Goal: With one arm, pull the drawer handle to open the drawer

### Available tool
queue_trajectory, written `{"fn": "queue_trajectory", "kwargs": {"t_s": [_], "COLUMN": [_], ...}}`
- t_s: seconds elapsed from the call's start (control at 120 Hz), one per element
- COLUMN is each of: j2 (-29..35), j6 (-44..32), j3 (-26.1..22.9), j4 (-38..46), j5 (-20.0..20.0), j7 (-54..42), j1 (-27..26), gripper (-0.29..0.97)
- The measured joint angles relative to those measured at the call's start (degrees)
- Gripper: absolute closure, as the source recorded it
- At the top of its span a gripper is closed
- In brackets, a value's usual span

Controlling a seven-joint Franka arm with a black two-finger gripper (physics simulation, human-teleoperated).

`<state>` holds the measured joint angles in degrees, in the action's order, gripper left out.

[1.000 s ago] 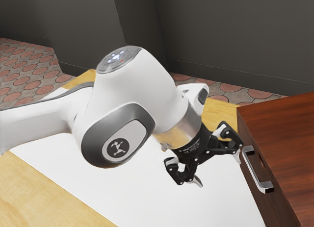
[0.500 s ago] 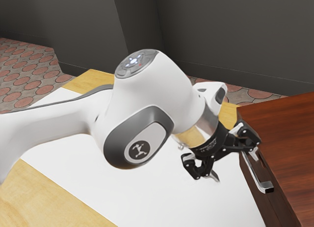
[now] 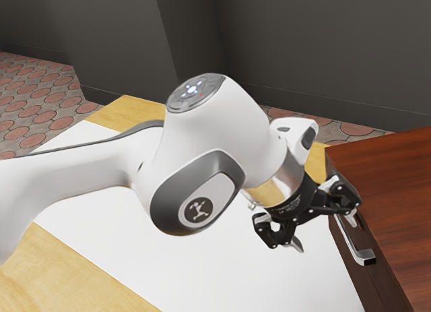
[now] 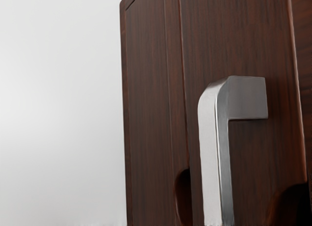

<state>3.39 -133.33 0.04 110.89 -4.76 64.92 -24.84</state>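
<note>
Drawer handle (image 3: 357, 241): silver bar on the dark wood drawer front (image 4: 151, 113), just beyond the gripper (image 3: 323, 231). Its upper end is at the far finger — contact cannot be told. Jaws spread wide, pinching nothing. The white tabletop (image 3: 168, 271) lies beneath the near finger — the wooden cabinet (image 3: 394, 184) stands behind the handle.

A brushed silver handle (image 4: 214, 153) stands off the dark red-brown wooden drawer front (image 4: 151, 113). At one end its bar bends at a right angle into the wood. Plain white tabletop (image 4: 58, 113) lies beside the wood's outer edge.
</note>
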Motion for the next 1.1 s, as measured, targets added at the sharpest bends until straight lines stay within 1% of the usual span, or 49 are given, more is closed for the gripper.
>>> {"fn": "queue_trajectory", "kwargs": {"t_s": [0.233, 0.45, 0.742, 1.1], "j2": [-0.71, -0.7, -1.61, -1.14], "j6": [-0.8, -1.36, -1.58, -1.63], "j3": [-0.04, -0.04, -0.06, 0.02], "j4": [0.09, 0.23, 0.23, 0.72], "j5": [-0.69, -0.71, -0.57, -0.17], "j7": [-0.87, -1.43, -2.31, -3.22], "j1": [-0.27, -0.44, -0.05, 0.02], "gripper": [0.18, 0.28, 0.34, 0.4]}}
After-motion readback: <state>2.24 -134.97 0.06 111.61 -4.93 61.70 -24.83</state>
